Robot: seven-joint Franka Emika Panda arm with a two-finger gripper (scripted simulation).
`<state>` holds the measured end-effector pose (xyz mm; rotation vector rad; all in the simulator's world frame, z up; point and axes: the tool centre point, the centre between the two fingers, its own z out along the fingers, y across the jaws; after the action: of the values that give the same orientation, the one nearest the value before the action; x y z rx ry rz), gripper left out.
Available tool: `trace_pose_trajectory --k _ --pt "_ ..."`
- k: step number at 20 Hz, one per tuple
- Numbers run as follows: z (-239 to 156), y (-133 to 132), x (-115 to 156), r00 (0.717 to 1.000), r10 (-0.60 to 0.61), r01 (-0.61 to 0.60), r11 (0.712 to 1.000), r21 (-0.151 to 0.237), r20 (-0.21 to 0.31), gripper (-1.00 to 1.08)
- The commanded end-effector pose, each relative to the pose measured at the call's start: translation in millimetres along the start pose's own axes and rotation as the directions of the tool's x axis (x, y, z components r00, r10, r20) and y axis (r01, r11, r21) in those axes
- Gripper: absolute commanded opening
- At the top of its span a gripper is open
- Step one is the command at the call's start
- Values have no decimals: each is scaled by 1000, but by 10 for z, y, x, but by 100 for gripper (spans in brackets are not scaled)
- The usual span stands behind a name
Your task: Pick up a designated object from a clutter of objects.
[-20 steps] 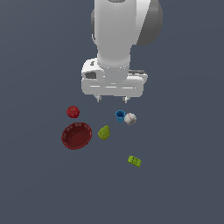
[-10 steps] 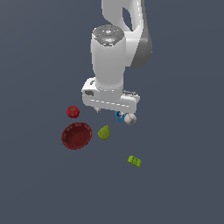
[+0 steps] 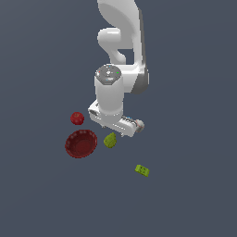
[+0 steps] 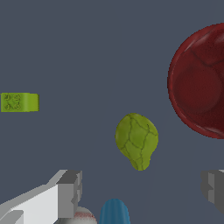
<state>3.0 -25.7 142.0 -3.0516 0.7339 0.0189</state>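
1. Olive yellow-green, that's the colour to watch: the fruit [image 4: 137, 140] lies alone on the dark grey floor [image 3: 194, 194], just beside the dark red bowl [image 3: 81, 143] and not touching it in the wrist view.

2. The gripper [image 4: 142, 190] is spread wide with nothing between its fingers [image 4: 70, 192]; one shows on each side of the wrist view, well apart, and the fruit sits ahead of the gap, not yet inside it.

3. In the exterior view the hand hangs low beside the fruit [image 3: 110, 140], and whether they touch cannot be told there. The white baseball [image 3: 138, 124] peeks out at the hand's far end, and the blue cup [image 4: 114, 211] sits near the fingers in the wrist view.

4. Doing this approach well, to my eye: bring the gap over the fruit's fat body, not its tip, and keep the fingers clear of bowl, cup and ball on the descent.

5. Orientation: pear-shaped, its long axis flat on the floor, narrow end towards the cup, round end away. Closing across that axis at the widest part looks safest.

6. The red apple [image 3: 77, 118] and green brick [image 3: 142, 170] lie well apart from the fruit.
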Motion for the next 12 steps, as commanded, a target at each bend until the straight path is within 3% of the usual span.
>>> trace_pose_trajectory --k 1,12 --pt "169 46 -6 999 51 -51 999 2 -4 100" --pt "509 160 -40 988 154 -154 988 2 -12 100"
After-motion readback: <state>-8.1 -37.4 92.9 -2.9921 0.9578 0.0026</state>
